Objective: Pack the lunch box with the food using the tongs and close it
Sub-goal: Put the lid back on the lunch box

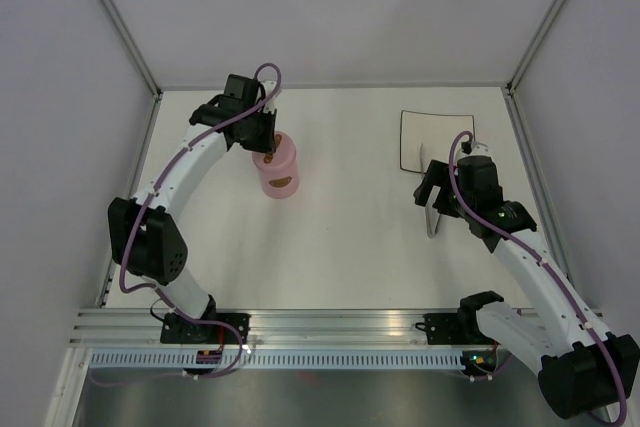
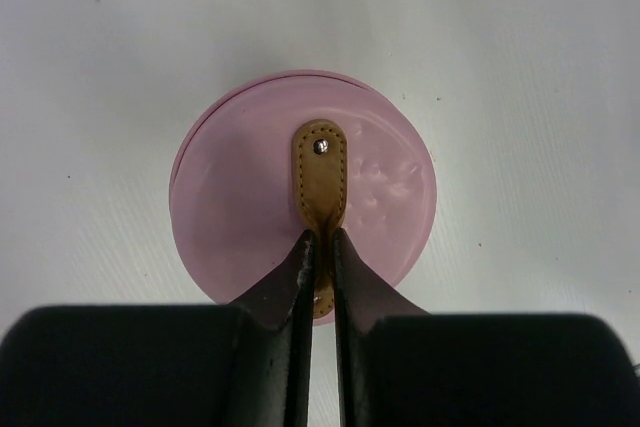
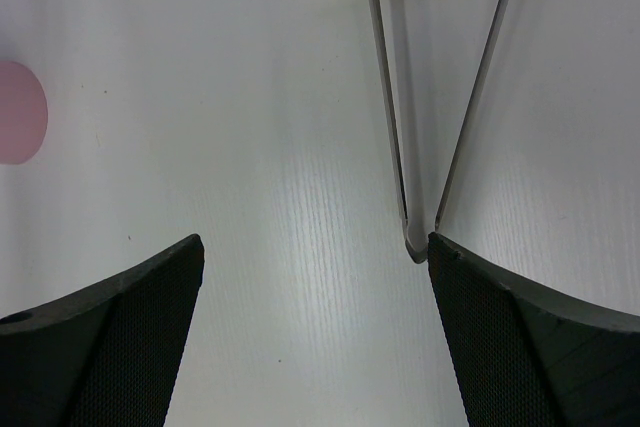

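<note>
Lunch box: small pink round cylindrical tub (image 1: pixel 279 175) – upright on the white table (image 1: pixel 350 257), with bare tabletop all round its base.
Lid: flat pink disc lid (image 2: pixel 240 207), lying over the tub's mouth. A thin crescent of a second rim shows past its upper-left edge in the left wrist view; whether it is fully seated cannot be told.
Handle: short brown bar handle (image 2: pixel 319 157) with one metal stud, running across the lid's middle.
Left gripper (image 2: pixel 322 239): directly above the tub, jaws pinched together on the near end of the handle.
Plate: white square dark-edged plate (image 1: pixel 425 132), well to the right of the tub.
Tongs: slim silver-grey metal tongs (image 3: pixel 390 97), flat on the table well right of the tub. The joined end points toward the arm bases, and both arms cross the plate's near edge.
Right gripper (image 3: pixel 315 242): well right of the tub, above the tongs, jaws spread wide and holding nothing. One fingertip overlaps the bend in the right wrist view; contact cannot be told.
Open room: a broad bare strip of table lies between tub and tongs.
</note>
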You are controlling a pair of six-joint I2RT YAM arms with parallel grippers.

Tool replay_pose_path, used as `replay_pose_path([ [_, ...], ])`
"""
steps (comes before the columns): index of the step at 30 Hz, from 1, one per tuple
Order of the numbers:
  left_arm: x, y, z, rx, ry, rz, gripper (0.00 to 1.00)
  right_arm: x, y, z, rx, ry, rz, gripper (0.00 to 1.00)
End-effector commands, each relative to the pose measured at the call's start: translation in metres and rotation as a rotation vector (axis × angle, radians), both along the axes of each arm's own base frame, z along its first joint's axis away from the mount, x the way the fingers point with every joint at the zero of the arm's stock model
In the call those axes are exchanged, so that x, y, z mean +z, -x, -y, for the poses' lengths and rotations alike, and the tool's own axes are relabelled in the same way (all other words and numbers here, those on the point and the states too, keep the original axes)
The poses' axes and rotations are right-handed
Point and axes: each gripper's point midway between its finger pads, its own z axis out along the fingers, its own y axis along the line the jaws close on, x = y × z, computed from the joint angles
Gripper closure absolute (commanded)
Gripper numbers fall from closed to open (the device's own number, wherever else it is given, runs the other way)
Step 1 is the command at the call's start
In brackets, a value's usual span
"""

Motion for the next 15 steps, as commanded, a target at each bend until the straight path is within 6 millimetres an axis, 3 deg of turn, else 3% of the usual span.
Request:
replay_pose_path([
  [1,-0.019,0.014,-0.001,-0.041,0.02,-0.087,0.86,0.016,-0.006,0.0,0.007,-0.001,0.054,0.02],
  [9,-0.033,0.053,0.003,-0.107,0.038,-0.218,0.86,0.009,-0.006,-0.005,0.022,-0.017,0.041,0.02],
  [15,-0.028,0.085,0.007,-0.125,0.077,-0.236,0.86,0.008,-0.004,-0.005,0.025,-0.021,0.043,0.02],
])
